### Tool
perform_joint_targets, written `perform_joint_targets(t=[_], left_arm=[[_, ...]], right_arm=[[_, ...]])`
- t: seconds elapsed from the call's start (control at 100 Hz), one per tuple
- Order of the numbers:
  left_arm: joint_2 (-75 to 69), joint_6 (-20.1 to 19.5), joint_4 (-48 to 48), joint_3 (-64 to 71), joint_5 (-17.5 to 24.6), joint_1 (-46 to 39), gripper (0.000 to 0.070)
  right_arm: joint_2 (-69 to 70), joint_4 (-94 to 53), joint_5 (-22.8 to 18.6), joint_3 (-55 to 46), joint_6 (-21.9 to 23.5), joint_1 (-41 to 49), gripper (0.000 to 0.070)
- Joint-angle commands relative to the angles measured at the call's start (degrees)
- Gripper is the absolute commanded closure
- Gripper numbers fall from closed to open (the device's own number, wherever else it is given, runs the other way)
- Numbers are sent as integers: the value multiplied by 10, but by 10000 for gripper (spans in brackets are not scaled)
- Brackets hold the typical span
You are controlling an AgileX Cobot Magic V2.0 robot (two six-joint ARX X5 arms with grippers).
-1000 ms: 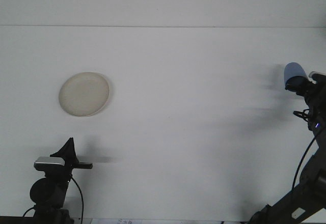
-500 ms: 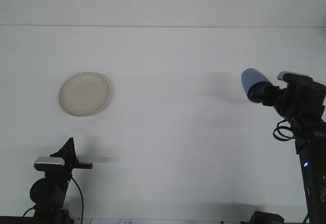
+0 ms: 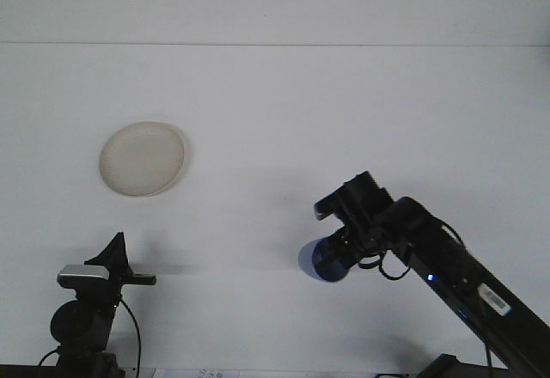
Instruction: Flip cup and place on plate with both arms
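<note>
blue cup [image 3: 325, 260] sits clamped in the right gripper's [image 3: 337, 253] fingers, held low over the white desk [image 3: 284, 120], nearly upright with its dark round mouth facing the camera. right arm [image 3: 447, 271] slants in from lower right. left gripper's [image 3: 114, 253] finger spacing i cannot tell. cream plate [image 3: 142, 158] lies well apart, upper left.
</note>
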State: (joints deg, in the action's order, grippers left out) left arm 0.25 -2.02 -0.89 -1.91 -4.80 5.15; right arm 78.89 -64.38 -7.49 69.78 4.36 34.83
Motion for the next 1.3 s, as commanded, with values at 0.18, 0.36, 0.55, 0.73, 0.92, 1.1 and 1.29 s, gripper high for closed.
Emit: perform_joint_targets(t=[0.18,0.36,0.55,0.73,0.92,1.1,1.29], left_arm=[[-1,0,-8,11,-3,0,688],[-1,0,-8,11,-3,0,688],[-1,0,-8,11,-3,0,688],[-1,0,-8,11,-3,0,688],[-1,0,-8,11,-3,0,688],[-1,0,-8,11,-3,0,688],[-1,0,-8,11,-3,0,688]], right_arm=[[78,-13,3,12,4,78,700],[102,-19,19,12,4,104,700],[104,-23,15,15,4,106,413],[94,-21,16,44,0,106,301],[67,-20,15,87,-1,106,276],[2,-23,26,117,-16,105,277],[-144,0,130,113,-16,106,277]])
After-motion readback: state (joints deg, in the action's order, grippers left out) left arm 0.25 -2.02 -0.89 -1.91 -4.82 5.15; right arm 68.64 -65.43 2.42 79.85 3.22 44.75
